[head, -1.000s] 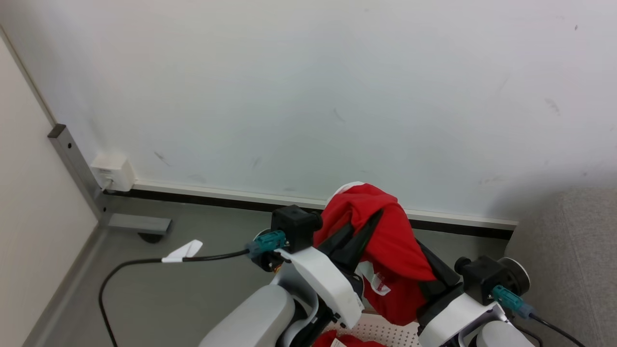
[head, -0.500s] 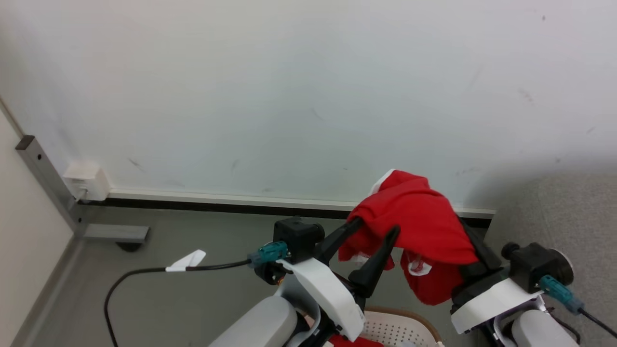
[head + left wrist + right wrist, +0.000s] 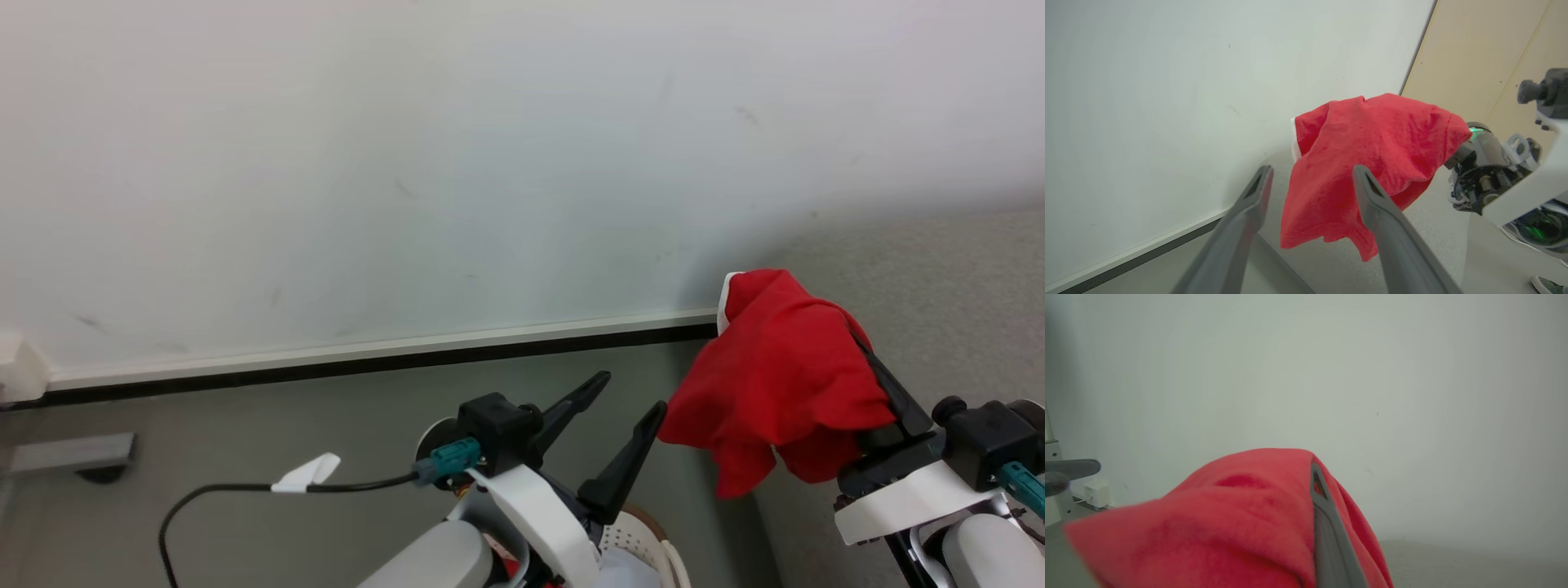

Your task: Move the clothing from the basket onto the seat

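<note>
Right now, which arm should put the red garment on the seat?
Right: the right tool is shut on the red garment, next to the grey seat; left tool is open, empty.

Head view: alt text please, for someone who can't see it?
The right gripper holds a red garment up beside the grey seat. The left gripper stands open and empty by the basket, before a pale wall.

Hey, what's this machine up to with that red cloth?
The robot is moving laundry. Its right fingers are shut on a red garment, holding it up in the air near the grey seat, not yet on it. Its left fingers are spread open and empty. The basket rim peeks in low by the robot's body.
</note>
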You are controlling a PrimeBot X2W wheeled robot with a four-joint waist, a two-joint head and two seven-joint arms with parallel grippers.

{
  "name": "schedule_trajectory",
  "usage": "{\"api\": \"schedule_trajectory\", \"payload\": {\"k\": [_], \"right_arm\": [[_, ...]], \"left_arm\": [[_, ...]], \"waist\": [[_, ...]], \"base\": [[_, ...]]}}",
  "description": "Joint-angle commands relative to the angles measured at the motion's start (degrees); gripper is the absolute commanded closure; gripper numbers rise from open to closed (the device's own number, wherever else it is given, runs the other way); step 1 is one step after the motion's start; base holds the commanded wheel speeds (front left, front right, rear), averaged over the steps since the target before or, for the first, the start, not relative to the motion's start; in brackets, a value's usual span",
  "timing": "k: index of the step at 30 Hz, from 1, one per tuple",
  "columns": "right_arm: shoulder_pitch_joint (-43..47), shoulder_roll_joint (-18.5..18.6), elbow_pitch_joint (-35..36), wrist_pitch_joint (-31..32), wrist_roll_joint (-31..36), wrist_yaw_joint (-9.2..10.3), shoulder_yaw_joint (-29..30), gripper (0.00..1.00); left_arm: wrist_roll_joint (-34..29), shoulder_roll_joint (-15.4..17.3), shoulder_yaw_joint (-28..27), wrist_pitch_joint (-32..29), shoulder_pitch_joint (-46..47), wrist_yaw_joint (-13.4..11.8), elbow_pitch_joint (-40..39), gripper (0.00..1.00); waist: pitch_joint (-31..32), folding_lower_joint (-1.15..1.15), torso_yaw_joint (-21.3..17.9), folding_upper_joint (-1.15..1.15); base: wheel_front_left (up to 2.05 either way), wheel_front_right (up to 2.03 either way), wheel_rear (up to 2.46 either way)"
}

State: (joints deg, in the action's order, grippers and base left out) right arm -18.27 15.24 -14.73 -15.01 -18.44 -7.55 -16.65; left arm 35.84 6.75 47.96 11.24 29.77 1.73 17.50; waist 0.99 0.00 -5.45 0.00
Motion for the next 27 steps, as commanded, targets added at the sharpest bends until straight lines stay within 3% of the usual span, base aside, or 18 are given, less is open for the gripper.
{"api": "schedule_trajectory", "payload": {"k": [1,7,16,27], "right_arm": [[0.8,0.6,0.6,-0.1,0.3,0.13,0.3,1.00],[2.2,0.6,2.7,-0.1,-0.7,0.12,1.7,1.00],[4.7,-0.2,5.9,-0.1,-0.4,0.12,3.9,1.00],[6.4,-1.9,8.8,-0.1,0.0,0.12,7.4,1.00]], "left_arm": [[-1.0,0.7,-0.1,0.6,0.3,-0.2,0.2,0.00],[-5.1,2.0,-0.9,3.3,1.0,-1.1,1.1,0.00],[-8.5,2.4,-3.0,3.9,-0.1,-0.1,2.3,0.00],[-12.9,1.3,-6.7,3.9,-0.6,1.2,2.4,0.00]], "waist": [[-1.1,0.00,-3.6,0.00],[-2.7,0.00,-10.3,0.00],[-4.8,0.00,-18.4,0.00],[-8.1,0.00,-22.6,0.00]], "base": [[0.00,0.00,0.00],[0.00,0.00,0.00],[0.00,0.00,0.00],[0.00,0.00,0.00]]}}
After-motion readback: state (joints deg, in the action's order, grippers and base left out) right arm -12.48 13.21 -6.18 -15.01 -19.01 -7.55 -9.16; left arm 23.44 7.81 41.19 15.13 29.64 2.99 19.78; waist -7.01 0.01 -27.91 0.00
